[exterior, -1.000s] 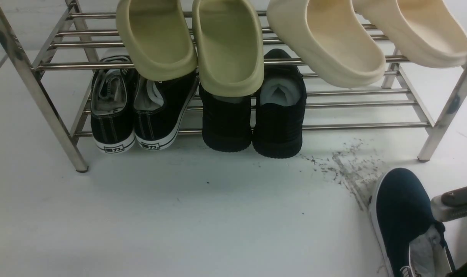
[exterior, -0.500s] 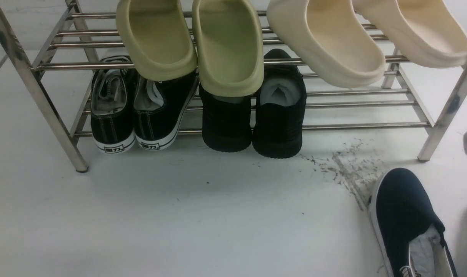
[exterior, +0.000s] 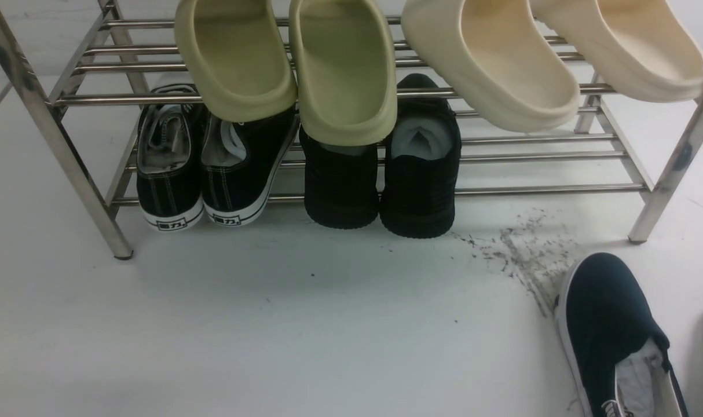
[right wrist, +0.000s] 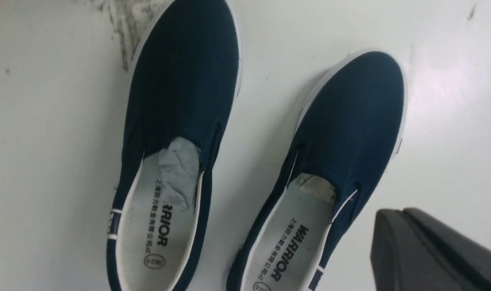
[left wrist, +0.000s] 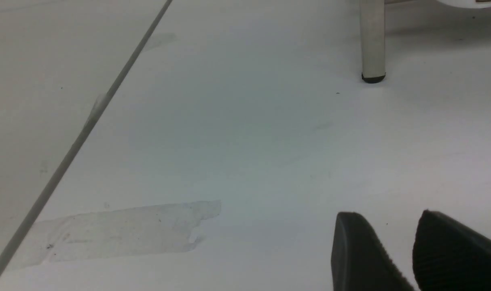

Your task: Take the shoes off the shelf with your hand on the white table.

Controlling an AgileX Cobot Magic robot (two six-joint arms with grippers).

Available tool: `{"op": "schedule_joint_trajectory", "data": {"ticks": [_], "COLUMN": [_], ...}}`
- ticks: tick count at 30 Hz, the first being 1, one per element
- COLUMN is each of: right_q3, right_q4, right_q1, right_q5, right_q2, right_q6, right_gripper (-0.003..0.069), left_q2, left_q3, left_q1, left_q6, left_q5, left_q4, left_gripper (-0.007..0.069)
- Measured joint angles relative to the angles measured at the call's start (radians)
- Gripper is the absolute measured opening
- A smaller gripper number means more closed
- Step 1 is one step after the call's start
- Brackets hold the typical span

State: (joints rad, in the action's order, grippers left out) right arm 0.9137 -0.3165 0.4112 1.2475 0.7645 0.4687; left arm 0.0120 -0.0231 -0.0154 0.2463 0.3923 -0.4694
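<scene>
Right end effector — clear of shoes

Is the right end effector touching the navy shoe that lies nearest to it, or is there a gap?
Apart. The right wrist view shows bare white table between the shut right end effector and the nearer navy shoe.

The white counter bears a two-tier steel shelf toward its far edge. A pair of navy shoes lies toward its near right corner, beside grey scuff marks. The upper tier holds green slippers and cream slippers; the lower tier holds black lace-up sneakers and all-black shoes.
</scene>
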Motion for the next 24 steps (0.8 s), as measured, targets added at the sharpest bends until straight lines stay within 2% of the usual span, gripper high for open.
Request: {"op": "schedule_joint_trajectory", "data": {"ticks": [3,9,13,17,21,24], "right_q3": [0.000,-0.023,-0.066,-0.069,-0.069,-0.069], "right_q4": [-0.051,-0.070,-0.134,-0.162,-0.150,-0.118], "right_q1": [0.000,0.000,0.000,-0.007,-0.069,-0.198], "right_q5": [0.008,0.007,0.005,-0.004,-0.016,-0.028], "right_q2": [-0.047,-0.025,0.063,0.150,0.225,0.281], "right_q6": [0.085,0.124,0.190,0.207,0.201,0.148], "right_gripper": [-0.0013,-0.0013,-0.0013,-0.0013,-0.0015,-0.0015], "left_q2": [0.000,0.000,0.000,0.000,0.000,0.000], "left_q3": [0.000,0.000,0.000,0.000,0.000,0.000], "left_q1": [0.000,0.000,0.000,0.000,0.000,0.000], "left_q6": [0.000,0.000,0.000,0.000,0.000,0.000], "left_q5": [0.000,0.000,0.000,0.000,0.000,0.000], "left_q4": [0.000,0.000,0.000,0.000,0.000,0.000], "left_gripper": [0.0240,0.0240,0.0240,0.0240,0.0240,0.0240]}}
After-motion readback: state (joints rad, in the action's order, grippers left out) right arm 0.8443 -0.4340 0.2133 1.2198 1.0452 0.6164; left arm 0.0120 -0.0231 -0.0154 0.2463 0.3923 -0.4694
